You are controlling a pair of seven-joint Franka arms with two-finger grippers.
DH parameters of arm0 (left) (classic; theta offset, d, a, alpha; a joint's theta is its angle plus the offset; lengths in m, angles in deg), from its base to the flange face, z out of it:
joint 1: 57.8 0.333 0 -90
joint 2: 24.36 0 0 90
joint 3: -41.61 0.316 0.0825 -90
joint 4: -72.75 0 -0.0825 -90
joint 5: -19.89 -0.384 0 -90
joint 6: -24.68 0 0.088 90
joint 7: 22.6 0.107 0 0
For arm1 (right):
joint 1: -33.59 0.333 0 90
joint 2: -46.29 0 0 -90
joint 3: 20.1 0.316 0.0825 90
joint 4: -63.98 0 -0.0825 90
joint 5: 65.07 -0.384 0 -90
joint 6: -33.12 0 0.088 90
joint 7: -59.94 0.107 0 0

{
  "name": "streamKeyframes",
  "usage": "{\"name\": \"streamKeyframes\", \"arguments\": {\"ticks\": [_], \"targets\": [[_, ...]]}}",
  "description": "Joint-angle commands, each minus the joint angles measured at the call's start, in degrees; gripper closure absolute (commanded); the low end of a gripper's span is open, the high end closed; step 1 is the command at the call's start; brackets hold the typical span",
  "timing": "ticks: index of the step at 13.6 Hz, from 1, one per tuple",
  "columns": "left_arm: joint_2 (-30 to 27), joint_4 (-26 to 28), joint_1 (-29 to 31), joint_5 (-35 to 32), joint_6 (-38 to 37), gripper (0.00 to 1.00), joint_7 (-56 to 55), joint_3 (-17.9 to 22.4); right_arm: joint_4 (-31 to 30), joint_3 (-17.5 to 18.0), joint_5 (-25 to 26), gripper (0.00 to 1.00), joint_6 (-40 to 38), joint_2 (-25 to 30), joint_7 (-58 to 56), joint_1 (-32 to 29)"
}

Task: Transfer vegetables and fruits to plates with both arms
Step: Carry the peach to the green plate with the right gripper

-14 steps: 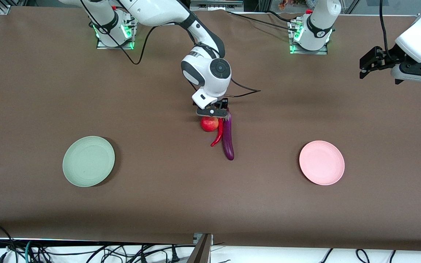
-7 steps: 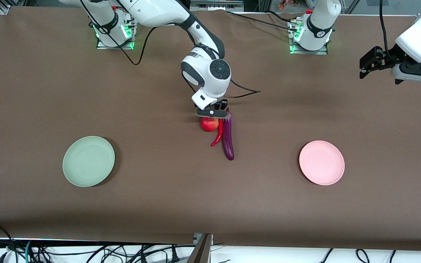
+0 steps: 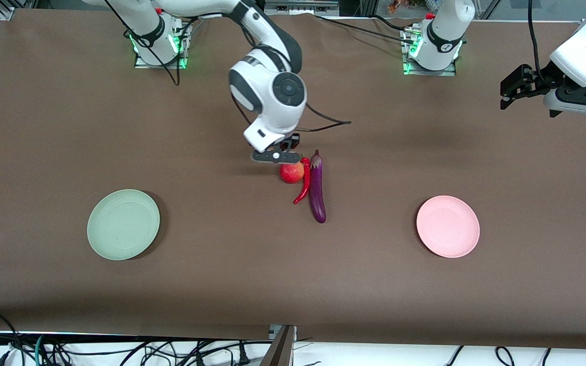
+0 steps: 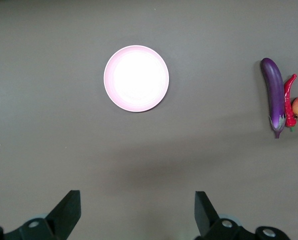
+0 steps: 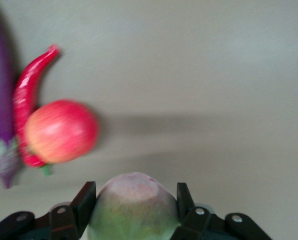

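My right gripper (image 3: 276,155) hangs over the table just beside the red fruit (image 3: 291,173). It is shut on the pale green, pink-blushed peach (image 5: 134,207), which the hand hides in the front view. The red chili (image 3: 303,189) and the purple eggplant (image 3: 317,188) lie side by side against the red fruit. The mint green plate (image 3: 123,224) sits toward the right arm's end and the pink plate (image 3: 447,226) toward the left arm's end; both are bare. My left gripper (image 3: 514,91) waits open, high over the left arm's end, with nothing between its fingers (image 4: 69,212).
A black cable (image 3: 331,121) trails from the right arm's wrist over the table near the eggplant's stem. The two arm bases (image 3: 428,56) stand along the edge farthest from the front camera. Loose cables (image 3: 44,348) hang past the nearest edge.
My right gripper has shut on the peach, risen off the table and shifted toward the right arm's end. The red fruit, chili, eggplant and the left arm have not moved.
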State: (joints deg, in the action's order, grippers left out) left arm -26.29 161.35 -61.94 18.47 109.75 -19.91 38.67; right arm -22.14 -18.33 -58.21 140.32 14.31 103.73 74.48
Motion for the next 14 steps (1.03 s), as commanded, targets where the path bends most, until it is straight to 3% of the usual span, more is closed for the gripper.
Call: {"name": "streamKeyframes", "arguments": {"ticks": [1,3,6,9,14], "targets": [[0.4,-1.6,-0.3,-0.5,-1.2,0.0,0.8,0.1,-1.1,-4.3,-1.2,0.68,-1.5,1.5,-13.5,-5.6],[0.4,-1.7,-0.3,-0.5,-1.3,0.0,0.8,0.0,-1.1,-6.3,-1.4,0.68,-0.9,1.5,-25.0,-11.8],[0.4,-1.6,-0.3,-0.4,-1.2,0.0,0.8,0.0,-1.1,-6.4,-1.2,0.68,0.1,1.1,-35.0,-20.7],[0.6,-1.6,-0.3,0.3,-0.6,0.0,1.3,0.1,-1.1,-6.3,-1.5,0.68,6.4,-1.3,-46.7,-28.5],[2.5,-1.7,-1.7,0.9,-1.1,0.0,1.2,0.1,-1.3,-6.3,-1.6,0.68,14.0,-5.4,-55.3,-34.2]]}}
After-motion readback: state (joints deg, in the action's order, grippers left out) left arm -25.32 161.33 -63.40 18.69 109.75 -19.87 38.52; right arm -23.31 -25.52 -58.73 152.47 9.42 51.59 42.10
